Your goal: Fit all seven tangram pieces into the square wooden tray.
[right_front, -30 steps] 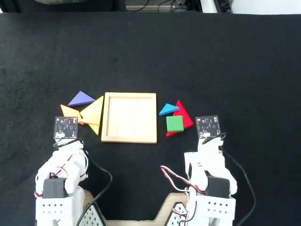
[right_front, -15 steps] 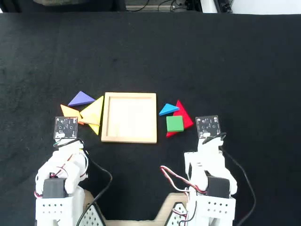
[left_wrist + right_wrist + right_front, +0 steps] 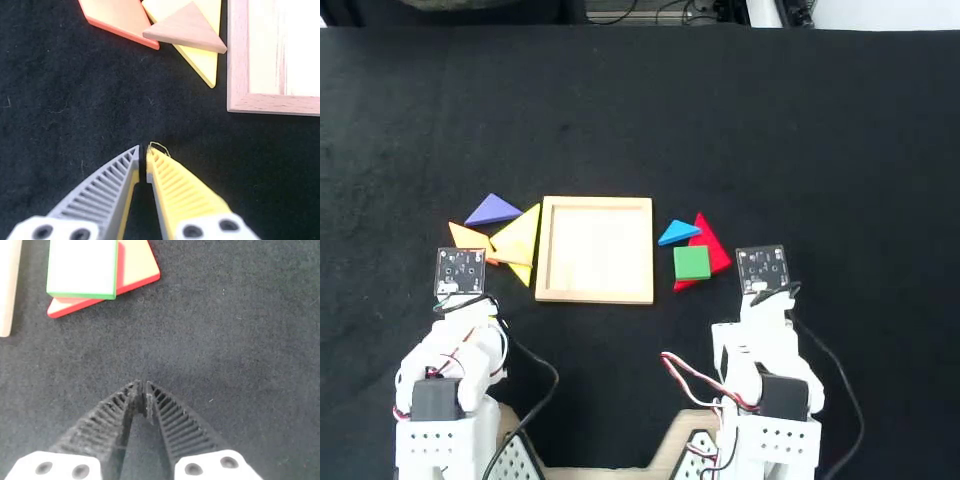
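High view: the wooden tray [image 3: 544, 250] lies on the black table [image 3: 770, 130], with the purple triangle [image 3: 492, 210], yellow triangle [image 3: 518, 238] and orange piece [image 3: 468, 238] just left of it, and the blue triangle [image 3: 678, 234], red triangle [image 3: 708, 248] and green square [image 3: 692, 263] just right.

Left wrist view: the left gripper [image 3: 144, 150] has its fingers clenched on nothing, near the tray's corner.

Right wrist view: the right gripper [image 3: 141, 385] has its fingers likewise clenched, near the green square beside the tray.
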